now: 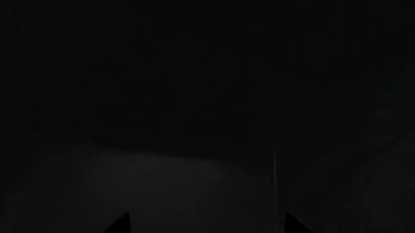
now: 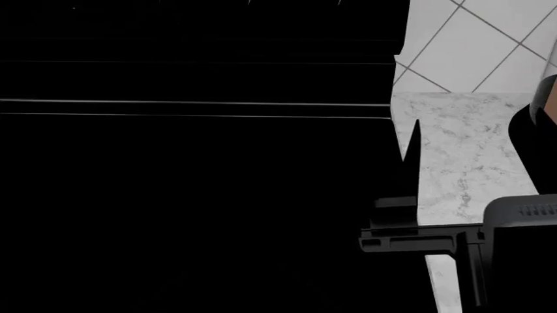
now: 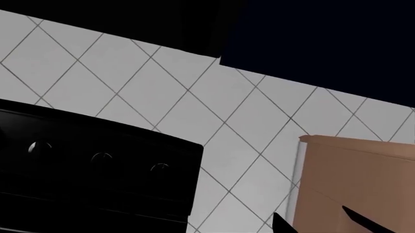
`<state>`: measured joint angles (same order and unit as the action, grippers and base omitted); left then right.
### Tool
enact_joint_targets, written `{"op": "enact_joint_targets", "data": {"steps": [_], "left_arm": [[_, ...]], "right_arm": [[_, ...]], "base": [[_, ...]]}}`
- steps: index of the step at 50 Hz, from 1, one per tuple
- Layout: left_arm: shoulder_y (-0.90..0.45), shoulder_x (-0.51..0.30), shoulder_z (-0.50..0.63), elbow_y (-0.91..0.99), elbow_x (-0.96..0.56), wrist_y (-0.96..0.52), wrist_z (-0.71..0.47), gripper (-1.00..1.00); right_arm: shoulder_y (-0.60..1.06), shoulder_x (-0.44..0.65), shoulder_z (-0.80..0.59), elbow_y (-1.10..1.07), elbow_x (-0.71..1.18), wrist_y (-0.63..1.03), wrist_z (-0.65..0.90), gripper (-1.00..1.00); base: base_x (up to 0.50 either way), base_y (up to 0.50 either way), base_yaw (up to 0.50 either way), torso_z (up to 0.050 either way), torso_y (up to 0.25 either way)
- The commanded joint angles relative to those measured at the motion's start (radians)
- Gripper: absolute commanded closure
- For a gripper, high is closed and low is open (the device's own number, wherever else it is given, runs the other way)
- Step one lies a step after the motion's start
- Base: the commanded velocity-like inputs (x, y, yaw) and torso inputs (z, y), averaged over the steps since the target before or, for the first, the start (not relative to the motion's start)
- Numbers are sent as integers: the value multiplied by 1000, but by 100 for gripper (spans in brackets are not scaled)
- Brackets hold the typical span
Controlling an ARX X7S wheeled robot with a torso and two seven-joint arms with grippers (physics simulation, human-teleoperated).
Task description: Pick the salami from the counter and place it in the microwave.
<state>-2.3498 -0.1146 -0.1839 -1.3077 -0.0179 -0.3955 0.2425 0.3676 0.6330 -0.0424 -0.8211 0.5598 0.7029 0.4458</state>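
Observation:
The salami does not show clearly in any view. A dark rounded thing with a brown tinge [image 2: 544, 98] sits at the head view's right edge; I cannot tell what it is. The white marble counter [image 2: 461, 150] shows as a strip at the right of the head view. A large black mass [image 2: 192, 182] fills the rest of that view. My left gripper [image 1: 206, 224] is open and empty, its two fingertips [image 1: 120, 224] wide apart in near darkness. My right gripper [image 3: 201, 227] is open and empty; both fingertips show, dark against the tiles and the tan cabinet.
A white diamond-tiled wall [image 2: 474, 39] rises behind the counter. The right wrist view shows the tiled wall [image 3: 214, 111], a black stove panel with knobs [image 3: 97, 160] and a tan cabinet [image 3: 356, 179]. Part of my grey right arm [image 2: 520, 222] is low at the right.

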Motion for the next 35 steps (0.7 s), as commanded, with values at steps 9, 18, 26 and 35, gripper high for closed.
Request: {"op": "enact_joint_targets", "data": {"steps": [9,18,26,35], "left_arm": [[11,16,51,1,3,254,121,-100],[23,19,42,2,-10,385,158,-100],[15,18,36,1,-16,437,157,-100],[9,21,28,3,-25,524,177,-100]], "right_arm": [[-3,1,0,0,2,-8,3,-100],[-10,2,-2,4,-3,-18,3,-100],[1,5,-2,-2,6,-6,8,-100],[3,9,0,-9,12,0,12,-100]], "base": [[0,0,0,0,0],[0,0,0,0,0],[0,0,0,0,0],[0,0,0,0,0]]}}
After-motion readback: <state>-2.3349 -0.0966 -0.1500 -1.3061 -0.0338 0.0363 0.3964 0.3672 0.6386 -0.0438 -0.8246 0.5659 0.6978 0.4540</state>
